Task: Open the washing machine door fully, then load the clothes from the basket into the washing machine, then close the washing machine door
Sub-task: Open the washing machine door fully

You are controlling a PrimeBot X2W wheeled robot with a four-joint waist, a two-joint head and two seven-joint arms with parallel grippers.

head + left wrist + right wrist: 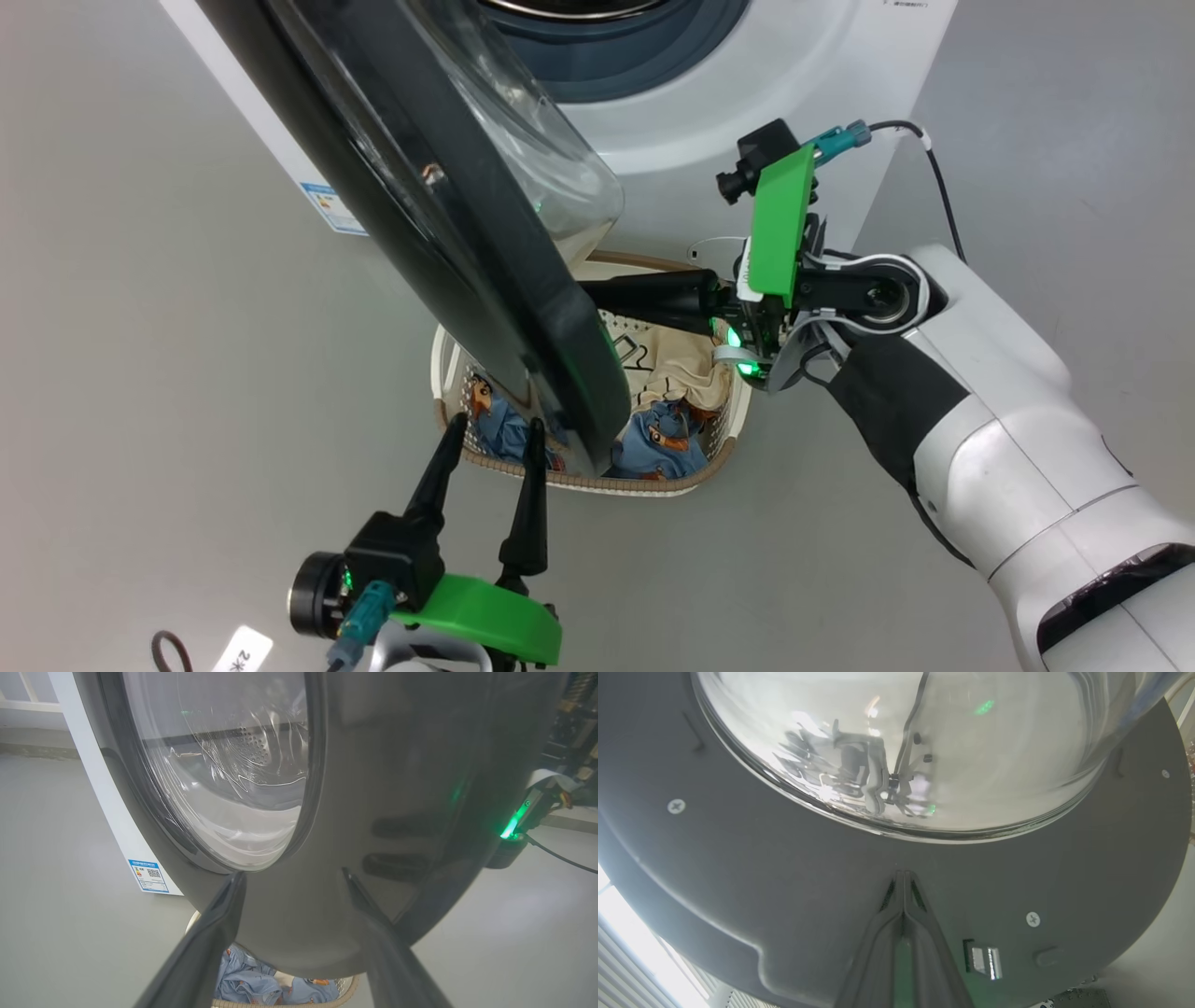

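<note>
Your washing machine door [467,280] is glossy black plastic around smooth clear glass; basket [653,485] at 6 o'clock looks matt cream plastic.

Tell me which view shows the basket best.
Head view: the basket shows most of its rim and clothes, though the door crosses it. Left wrist: a sliver of basket. Right wrist: too little to tell.

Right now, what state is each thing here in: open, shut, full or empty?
Door: partly open, hanging over the basket.
Washing machine: mouth uncovered.
Basket: on the floor, holding clothes.
Clothes: bunched in the basket.
Left gripper: jaws open, near the door's outer edge.
Right gripper: jaws shut, tips at the door's inner face.
</note>
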